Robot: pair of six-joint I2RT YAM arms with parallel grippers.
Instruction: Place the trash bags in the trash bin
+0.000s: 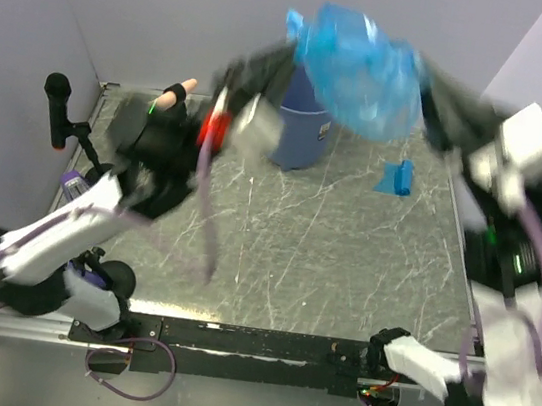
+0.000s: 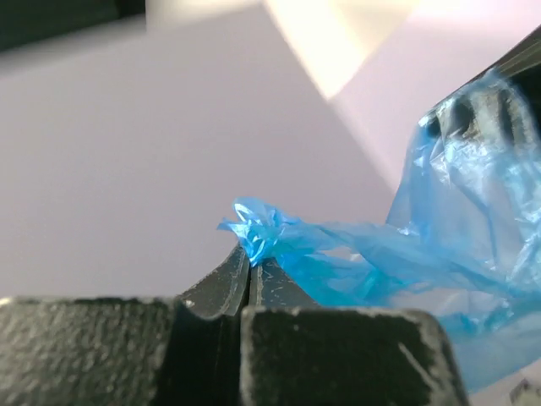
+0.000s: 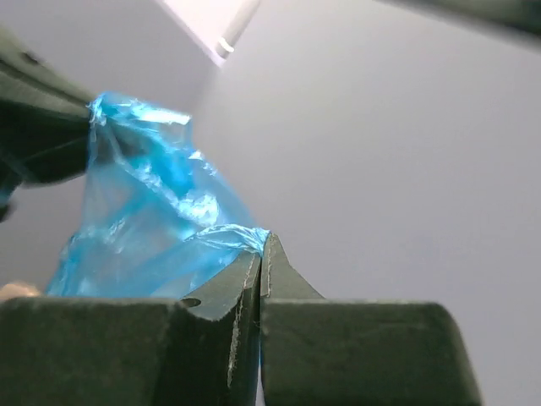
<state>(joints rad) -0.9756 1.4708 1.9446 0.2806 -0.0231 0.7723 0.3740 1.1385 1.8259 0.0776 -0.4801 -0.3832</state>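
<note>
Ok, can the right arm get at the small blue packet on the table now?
Probably not yet: the right gripper is shut on the big trash bag, shared with the left gripper above the trash bin. The packet lies in the open on its side of the table.

Top cam overhead — wrist cams close-up, all share trash bag [image 1: 360,74].

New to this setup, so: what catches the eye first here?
A big translucent blue trash bag hangs aloft, gripped at opposite ends by the left tool and the right tool. Below it, at the far side of the table, stands the blue trash bin, a small blue packet lying to its right.
</note>
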